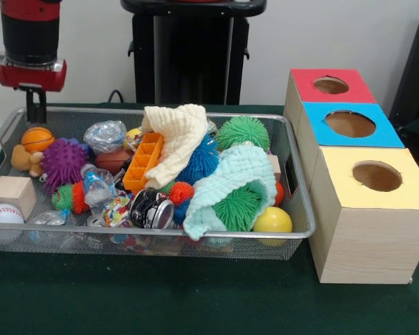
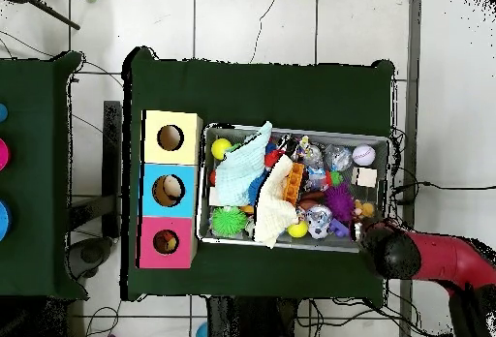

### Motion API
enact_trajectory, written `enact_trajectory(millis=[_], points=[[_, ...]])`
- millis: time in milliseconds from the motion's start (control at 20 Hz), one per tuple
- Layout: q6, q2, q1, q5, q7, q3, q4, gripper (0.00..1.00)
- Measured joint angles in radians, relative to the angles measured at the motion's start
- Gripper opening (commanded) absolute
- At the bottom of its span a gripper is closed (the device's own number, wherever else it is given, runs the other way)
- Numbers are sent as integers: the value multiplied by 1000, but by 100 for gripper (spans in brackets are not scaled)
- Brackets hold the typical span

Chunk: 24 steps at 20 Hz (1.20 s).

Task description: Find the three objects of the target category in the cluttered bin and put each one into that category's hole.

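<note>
Front view: large rectangular silver wire-mesh bin [image 1: 302,183] with a rounded rim, heaped with spiky rubber balls, a ribbed cream cloth [image 1: 176,139], a mint waffle-knit cloth [image 1: 227,183] and an orange plastic grid tray [image 1: 143,162]. Beside the bin stands a row of three pale wooden boxes; a round hole [image 1: 331,85] pierces each one, the red-faced one farthest back. Red-and-black gripper [image 1: 35,106] hangs over the bin's far corner; its fingers are closed and empty.
</note>
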Motion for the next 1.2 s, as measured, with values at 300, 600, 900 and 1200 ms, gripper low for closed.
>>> enact_trajectory(millis=[300,600,900,1200], points=[[21,-49,0,6,0,5,29,100],[21,-58,0,10,0,16,45,100],[21,-52,0,6,0,17,45,100],[11,-20,-1,-40,0,21,45,100]])
